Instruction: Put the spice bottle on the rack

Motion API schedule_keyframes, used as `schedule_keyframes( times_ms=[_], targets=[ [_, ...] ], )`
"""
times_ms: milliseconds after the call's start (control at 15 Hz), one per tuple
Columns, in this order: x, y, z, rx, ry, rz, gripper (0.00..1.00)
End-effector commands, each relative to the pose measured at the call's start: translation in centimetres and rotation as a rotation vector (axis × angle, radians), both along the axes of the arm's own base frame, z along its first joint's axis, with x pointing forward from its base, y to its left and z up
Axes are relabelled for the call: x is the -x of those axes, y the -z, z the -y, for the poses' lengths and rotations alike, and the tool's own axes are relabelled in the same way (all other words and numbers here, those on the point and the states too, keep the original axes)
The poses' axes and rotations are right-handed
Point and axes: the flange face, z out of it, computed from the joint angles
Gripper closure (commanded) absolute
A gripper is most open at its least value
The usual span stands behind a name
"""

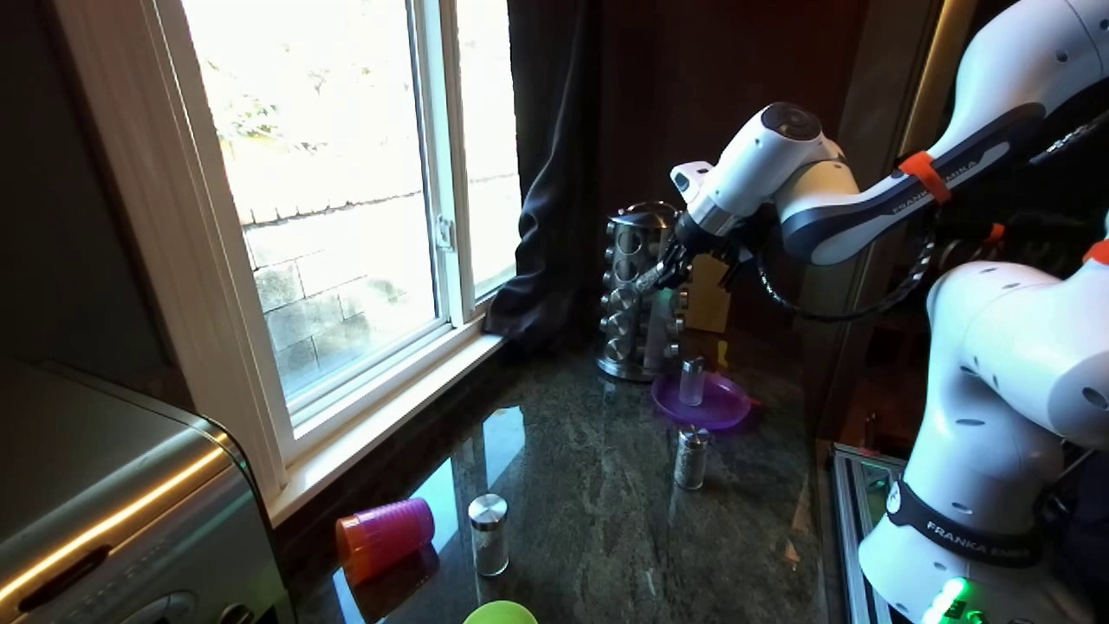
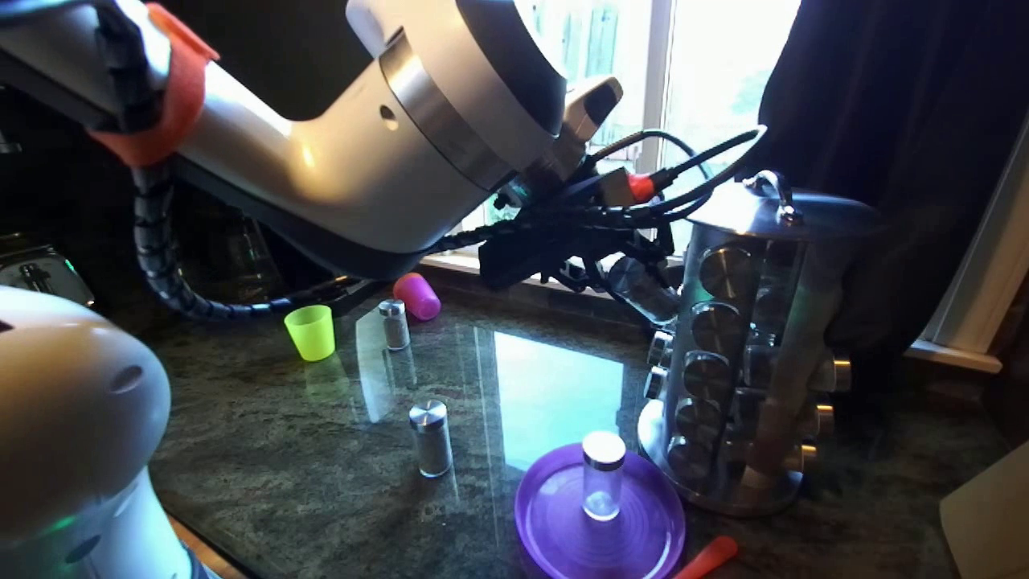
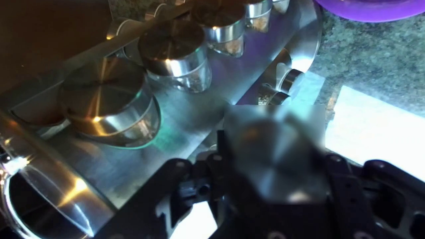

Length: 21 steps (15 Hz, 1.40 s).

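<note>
Spice btl. pinched in the gripper, tilted, close by the rack; can't tell if touching.
Silver-lidded jars sit in rack; nr. its base, purple plate w/ clear jar upright on it.

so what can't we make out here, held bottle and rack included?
Held spice bottle, wrist view: near end blurred, and it hides the far end; whether that touches the rack can't be told.
Its contents, both exterior views: too small.
Orange handle-like thing, in an exterior view: cut off by the bottom edge, so its kind is unclear.
Metal appliance, in an exterior view: cut off by the left and bottom edges; its lettering is too small.
</note>
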Motion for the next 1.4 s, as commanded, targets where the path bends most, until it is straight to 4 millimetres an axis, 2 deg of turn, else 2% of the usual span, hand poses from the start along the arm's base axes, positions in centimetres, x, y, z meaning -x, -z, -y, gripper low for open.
schedule_keyframes(
  times_ms=[0, 867, 1133, 1333],
  targets=[
    [0.4, 1.1, 0.2, 0.012, -0.017, 0.019, 0.76],
    [2.5, 1.7, 0.1, 0.077, -0.074, 0.117, 0.76],
    [2.1, 2.6, -1.5, 0.104, -0.087, 0.098, 0.76],
    [1.2, 1.3, -3.9, 0.223, -0.096, 0.173, 0.76]
  ],
)
